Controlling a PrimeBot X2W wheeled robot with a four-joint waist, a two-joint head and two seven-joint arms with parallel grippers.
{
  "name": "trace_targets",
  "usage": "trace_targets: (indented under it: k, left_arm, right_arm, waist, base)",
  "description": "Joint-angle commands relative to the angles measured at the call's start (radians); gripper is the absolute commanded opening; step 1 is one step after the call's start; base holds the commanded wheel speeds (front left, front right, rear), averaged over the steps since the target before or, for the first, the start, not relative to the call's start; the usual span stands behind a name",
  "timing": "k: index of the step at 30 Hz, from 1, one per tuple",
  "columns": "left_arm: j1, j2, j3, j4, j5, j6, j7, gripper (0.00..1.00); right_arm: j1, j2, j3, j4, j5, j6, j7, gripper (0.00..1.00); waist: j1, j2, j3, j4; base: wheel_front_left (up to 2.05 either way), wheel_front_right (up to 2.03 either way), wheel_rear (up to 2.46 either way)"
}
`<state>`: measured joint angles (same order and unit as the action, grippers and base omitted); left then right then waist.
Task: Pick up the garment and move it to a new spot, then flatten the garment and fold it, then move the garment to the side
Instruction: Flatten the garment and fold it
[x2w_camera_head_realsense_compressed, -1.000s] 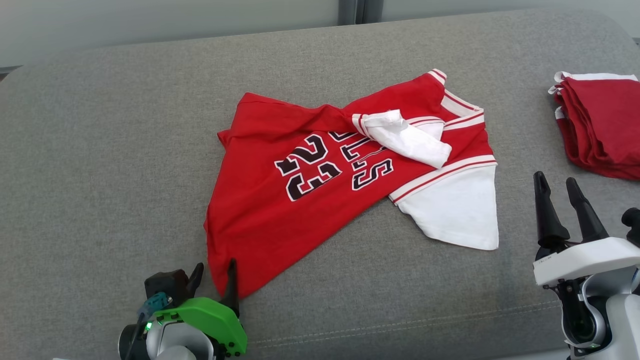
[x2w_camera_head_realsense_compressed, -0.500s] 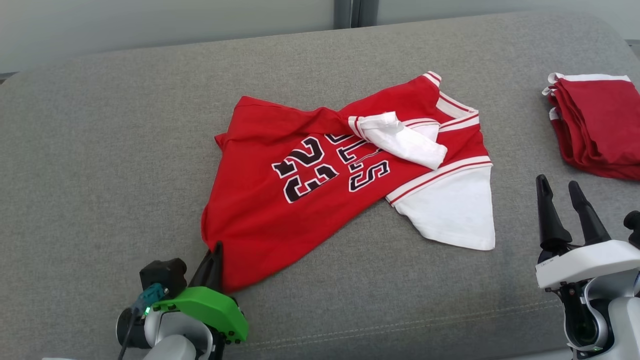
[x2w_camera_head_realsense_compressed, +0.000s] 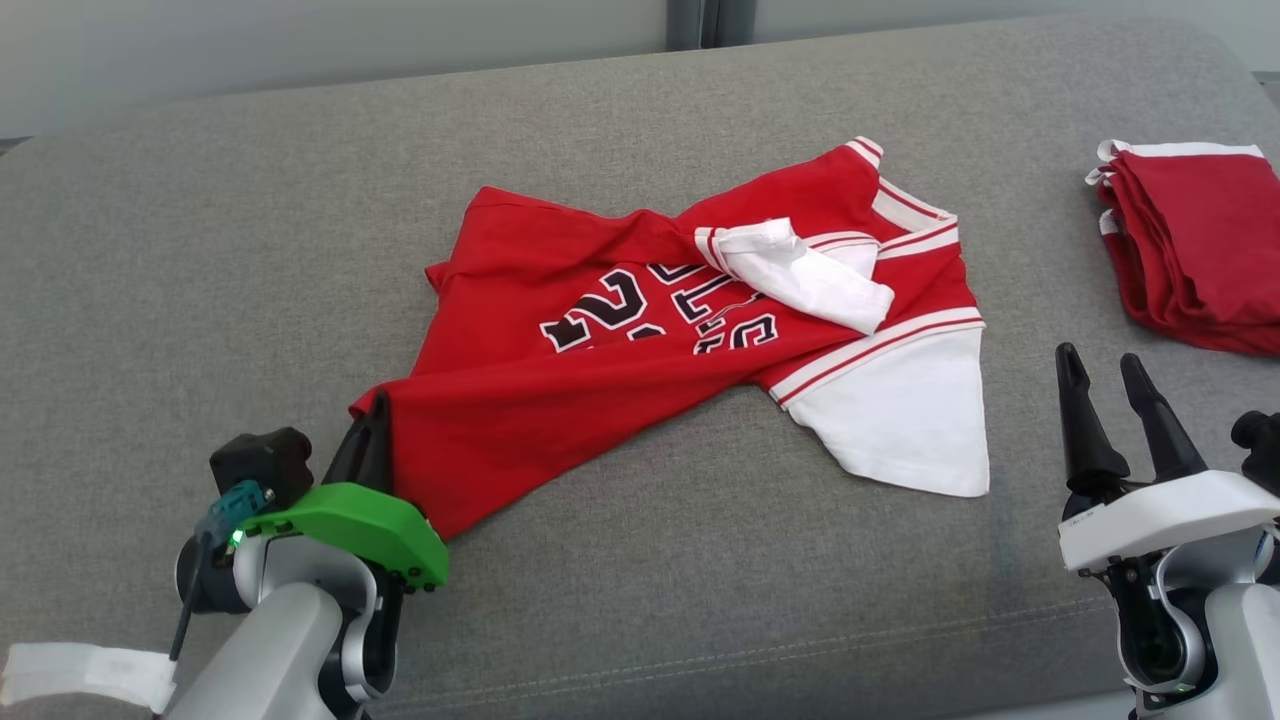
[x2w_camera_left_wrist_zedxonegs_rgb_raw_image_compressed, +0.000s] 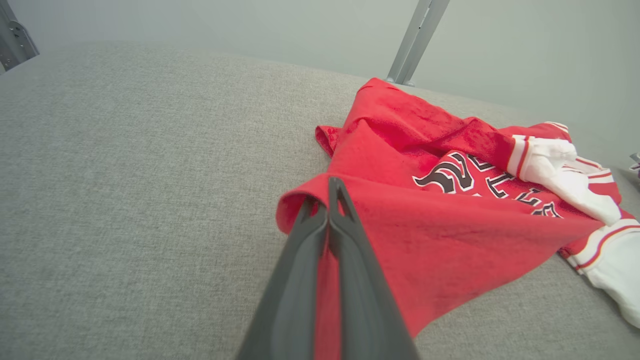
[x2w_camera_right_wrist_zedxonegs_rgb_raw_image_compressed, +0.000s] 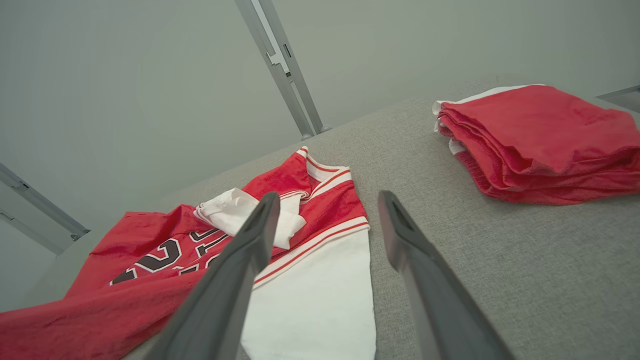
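Toward the cushion's (x2w_camera_head_realsense_compressed: 700, 600) front left corner, the left pincer (x2w_camera_head_realsense_compressed: 375, 410) grips the red garment's (x2w_camera_head_realsense_compressed: 560, 420) hem corner, likely to drag it, crumpled mid-cushion, to a new spot; the right pincer (x2w_camera_head_realsense_compressed: 1097, 357) hangs wide and empty.

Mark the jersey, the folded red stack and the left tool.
jersey (x2w_camera_head_realsense_compressed: 560, 420): head view, red body under the numbers.
folded red stack (x2w_camera_head_realsense_compressed: 1200, 240): head view, top layer.
left tool (x2w_camera_head_realsense_compressed: 376, 412): head view, shut fingertips on the jersey's corner.
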<state>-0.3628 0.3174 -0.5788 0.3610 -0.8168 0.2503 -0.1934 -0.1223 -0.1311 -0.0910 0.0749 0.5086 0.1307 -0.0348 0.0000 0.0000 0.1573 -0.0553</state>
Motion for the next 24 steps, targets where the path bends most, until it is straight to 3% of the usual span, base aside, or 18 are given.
trace_targets:
  k: [1, 9, 24]
  left_arm:
    - [-0.030, -0.002, 0.005, 0.030, -0.006, -0.006, 0.006, 0.00]
    - [-0.093, -0.013, 0.022, 0.166, -0.016, -0.041, -0.017, 0.00]
    - [-0.208, -0.077, 0.007, 0.433, 0.020, -0.151, -0.066, 0.00]
  right_arm:
    - [-0.009, -0.005, 0.001, -0.002, 0.005, 0.000, 0.002, 1.00]
    - [-0.020, -0.007, -0.007, -0.003, 0.003, 0.000, -0.005, 1.00]
    - [-0.046, 0.001, 0.010, 0.023, 0.003, 0.000, -0.018, 1.00]
  waist:
    - [0.0000, 0.0000, 0.009, -0.011]
    - [0.0000, 0.0000, 0.029, -0.030]
    - [0.0000, 0.0000, 0.039, -0.032]
  base:
    - [0.00, 0.00, 0.00]
    - [0.00, 0.00, 0.00]
    - [0.00, 0.00, 0.00]
